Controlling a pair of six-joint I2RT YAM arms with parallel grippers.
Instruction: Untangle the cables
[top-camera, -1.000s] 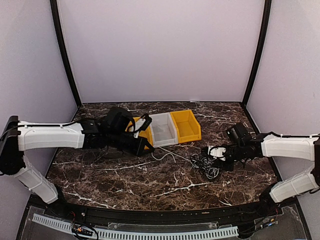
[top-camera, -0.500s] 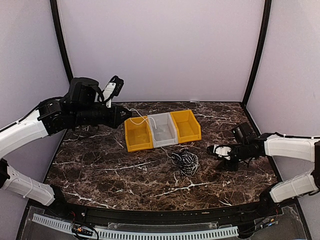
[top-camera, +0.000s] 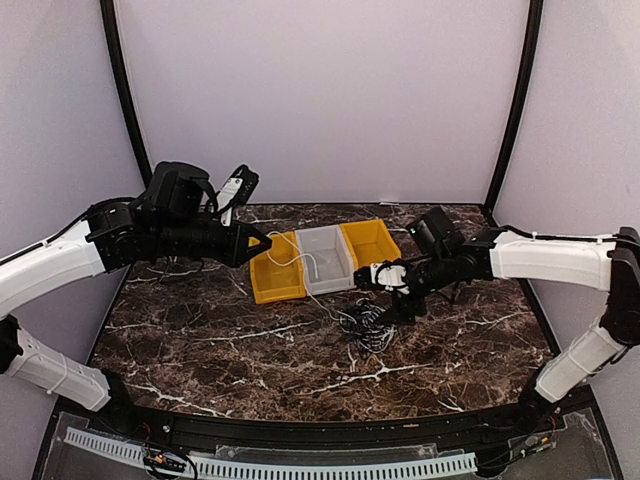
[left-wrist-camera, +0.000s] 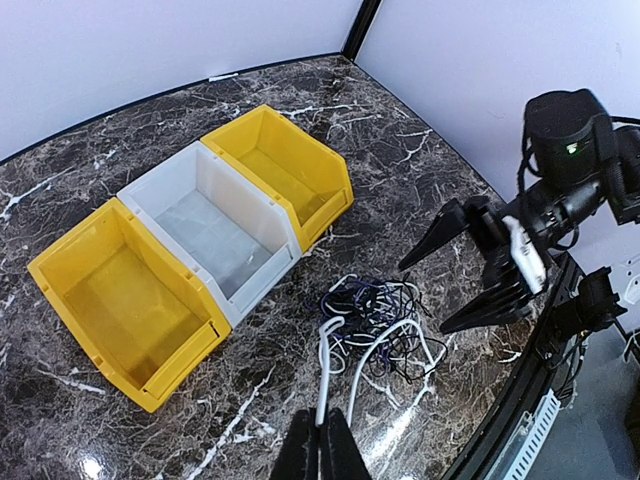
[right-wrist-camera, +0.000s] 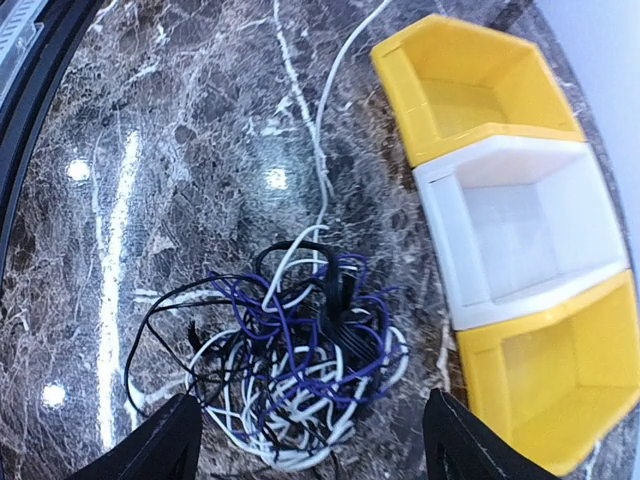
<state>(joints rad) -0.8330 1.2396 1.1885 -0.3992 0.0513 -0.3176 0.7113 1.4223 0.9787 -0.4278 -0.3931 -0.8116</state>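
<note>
The cables (top-camera: 369, 325) lie in one loose knot on the dark marble desk (top-camera: 200, 340), just in front of the row of three bins and below its right half in the overhead view. The knot comprises white, black and violet-blue strands, closely interlaced; individual ends cannot be traced. One white cable (left-wrist-camera: 323, 370) leaves the knot and rises to the left pincer (left-wrist-camera: 322, 425), whose fingers are pressed together on it. In the overhead view this strand runs from the pincer tip over the front of the bins and down to the knot. The left pincer is raised above the desk, to the left of the bins. The right pincer (right-wrist-camera: 310, 410) hangs over the knot with its fingers spread wide, one on each side, pinching nothing; whether the tips touch any strand cannot be determined. Behind the knot, the white bin (top-camera: 325, 262) stands between the left yellow bin (top-camera: 275, 280) and the right yellow bin (top-camera: 375, 250), the three set side by side in contact.
</note>
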